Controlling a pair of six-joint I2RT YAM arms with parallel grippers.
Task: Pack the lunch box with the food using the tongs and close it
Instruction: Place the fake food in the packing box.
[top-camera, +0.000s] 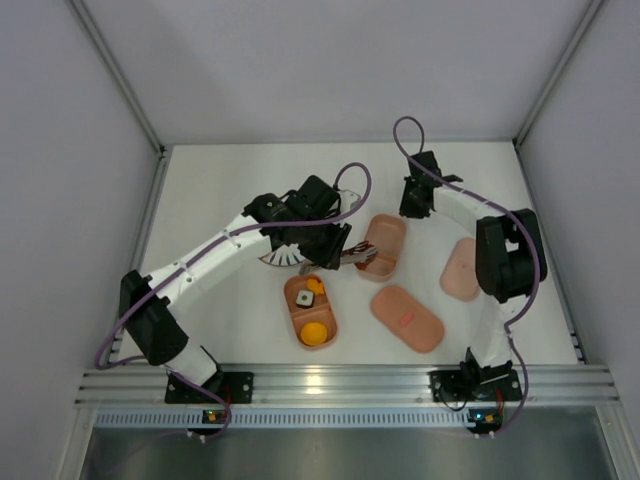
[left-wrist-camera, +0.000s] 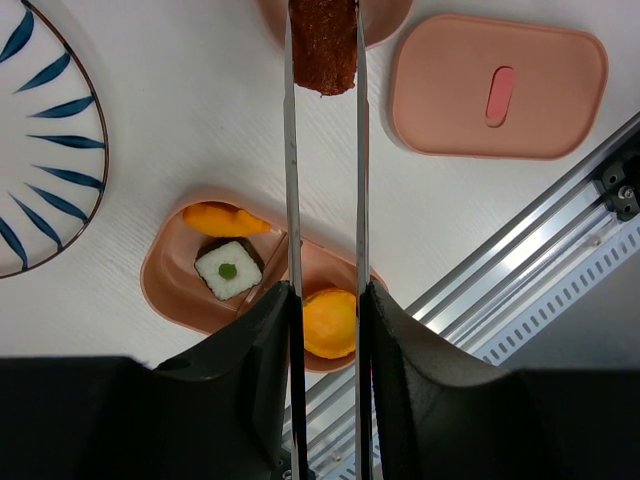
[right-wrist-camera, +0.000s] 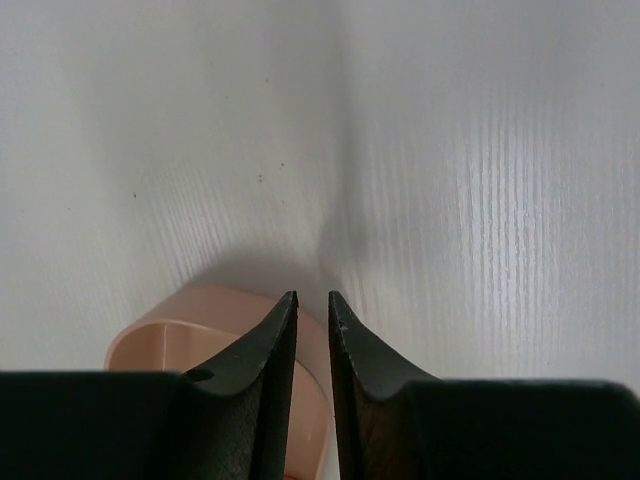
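Fingers (left-wrist-camera: 255, 345) of the left gripper (left-wrist-camera: 325, 300), clamped on the shanks of the tongs (left-wrist-camera: 291, 180), which run straight ahead from the pads as two near-parallel metal arms. At their tips a dark brown piece (left-wrist-camera: 323, 45) is pinched, its long axis in line with the tongs. Directly ahead of the tips lies the open tray (left-wrist-camera: 390, 15), its rim just under the far end of the piece; the near end hangs over bare table (left-wrist-camera: 200, 100). Judged next: a short advance along the tongs' own axis, then lowering and release. Beneath the shanks sits the filled tray (left-wrist-camera: 160, 280), holding an orange slice (left-wrist-camera: 225, 218), a white square roll (left-wrist-camera: 228, 270) and an orange ball (left-wrist-camera: 330, 322). To one side, the lid with the red mark (left-wrist-camera: 500, 85); to the other, the striped plate (left-wrist-camera: 50, 140). Fingers (right-wrist-camera: 265, 360) of the right gripper (right-wrist-camera: 312, 298) stand almost together at the far end of the same open tray; whether they pinch its rim cannot be told. The left arm alone carries food; a second lid (top-camera: 461, 270) lies apart, near the right arm
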